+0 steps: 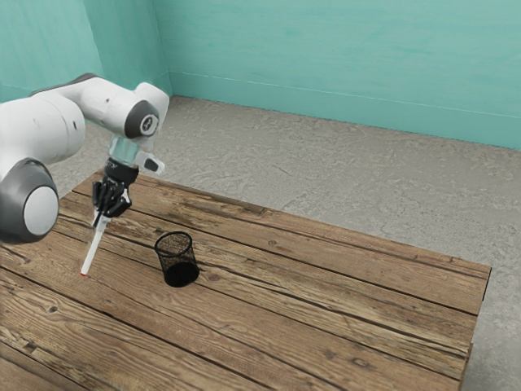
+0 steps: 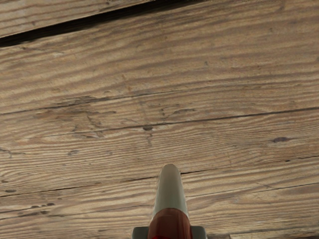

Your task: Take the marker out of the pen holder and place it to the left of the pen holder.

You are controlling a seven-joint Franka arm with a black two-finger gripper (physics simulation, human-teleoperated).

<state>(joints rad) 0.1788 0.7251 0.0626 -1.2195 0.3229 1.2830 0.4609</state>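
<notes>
Gripper [image 1: 102,215] clamped on tilted marker [image 1: 93,248]; blk mesh pen holder [image 1: 178,262] upright nearby on tbl [image 1: 326,309].

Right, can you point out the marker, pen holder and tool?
Marker [image 1: 93,249]: exterior view, on its white body.
Pen holder [image 1: 181,274]: exterior view, on its dark lower wall.
Tool [image 1: 101,214]: exterior view, between its fingertips.

You are seeing a white marker [image 1: 93,250] showing red, a black mesh pen holder [image 1: 180,272], and brown grain running between dark seams on the table [image 1: 326,326]. Teal is colouring the wall [image 1: 326,57], and mottled grey is covering the floor [image 1: 326,171].
</notes>
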